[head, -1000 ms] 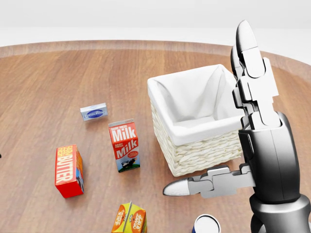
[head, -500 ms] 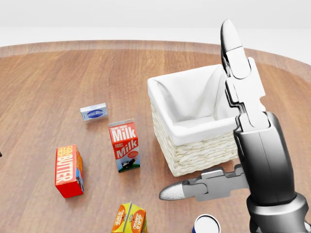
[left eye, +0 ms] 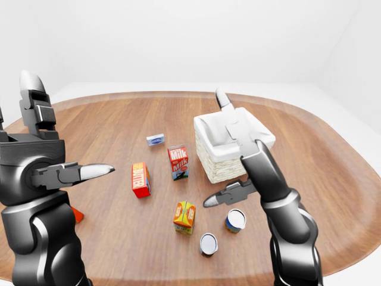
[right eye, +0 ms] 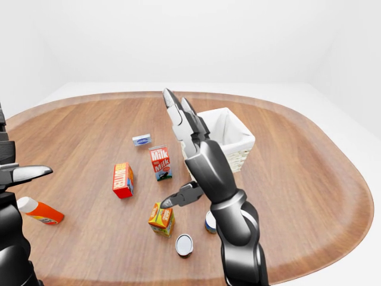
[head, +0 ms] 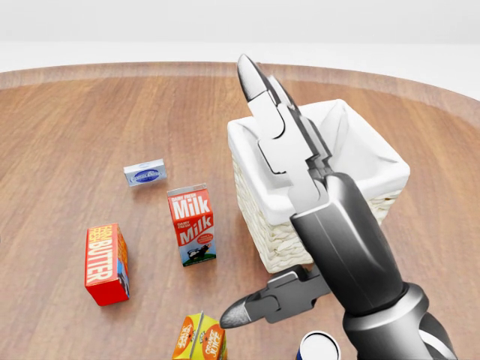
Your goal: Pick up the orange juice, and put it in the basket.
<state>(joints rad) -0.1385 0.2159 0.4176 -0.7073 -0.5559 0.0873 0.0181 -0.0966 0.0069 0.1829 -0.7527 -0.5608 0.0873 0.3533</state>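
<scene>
Orange juice carton (left eye: 184, 217) stands upright, long axis vertical, gabled top up, toward the near edge of the tabletop (left eye: 333, 179), apart from the basket (left eye: 233, 146). Right hand (left eye: 241, 156) hangs above, fingers spread, thumb pointing left over the carton, not touching. Left hand (left eye: 44, 161) raised at the left, also spread, empty. Head view cuts off the carton's lower part; the two eye views show the orange bottle (right eye: 39, 210) lying at the left edge.

Bright, even, sharp; soft shadows
</scene>
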